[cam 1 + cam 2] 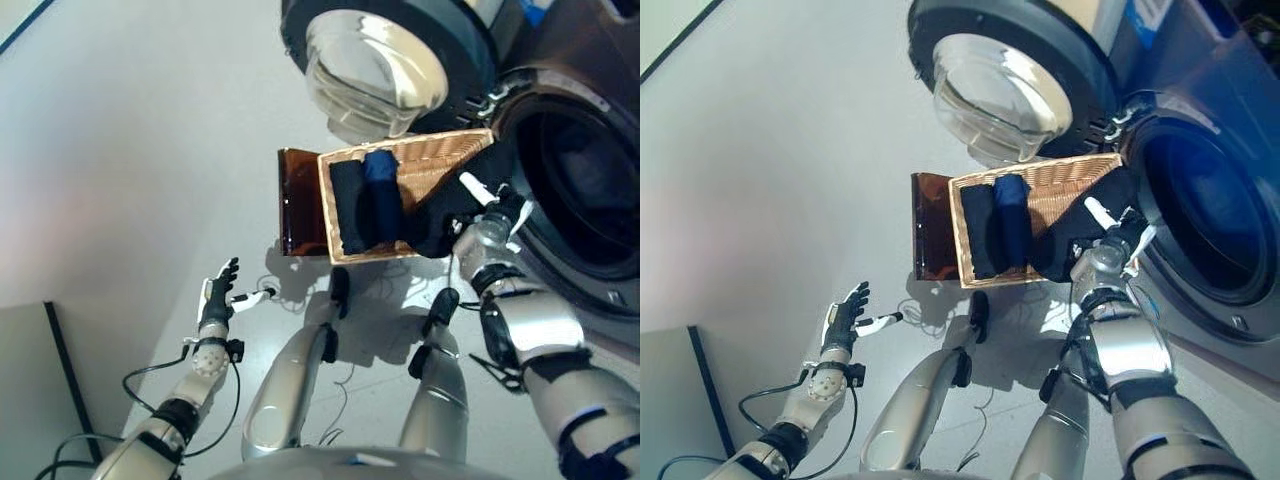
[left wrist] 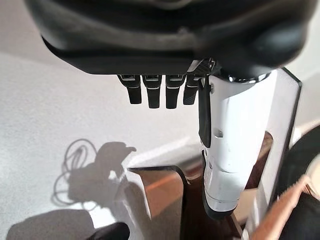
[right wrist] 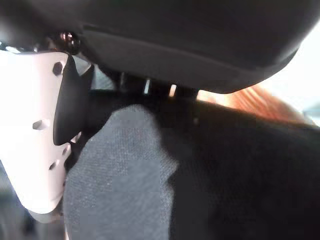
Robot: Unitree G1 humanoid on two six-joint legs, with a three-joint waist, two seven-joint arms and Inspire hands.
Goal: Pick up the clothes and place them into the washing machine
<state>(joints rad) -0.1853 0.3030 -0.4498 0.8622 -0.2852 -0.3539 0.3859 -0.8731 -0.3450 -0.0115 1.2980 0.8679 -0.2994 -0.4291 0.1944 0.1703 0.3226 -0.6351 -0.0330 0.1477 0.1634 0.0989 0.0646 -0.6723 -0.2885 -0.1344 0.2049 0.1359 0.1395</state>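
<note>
A wicker basket (image 1: 324,205) stands on a brown stand in front of the washing machine (image 1: 590,190), whose drum is open. Inside it lie a folded black garment (image 1: 347,205) and a blue one (image 1: 382,190). A second black garment (image 1: 450,210) hangs over the basket's right corner. My right hand (image 1: 492,218) is there, closed on this cloth. In the right wrist view the black garment (image 3: 200,175) fills the space against the palm beside the white-covered thumb (image 3: 25,135). My left hand (image 1: 218,295) is open over bare floor, well left of the basket, with straight fingers (image 2: 155,92).
The machine's round glass door (image 1: 375,65) is swung open behind the basket. The brown stand juts out past the basket's left side. A grey panel (image 1: 30,380) lies at the lower left. Light floor spreads to the left.
</note>
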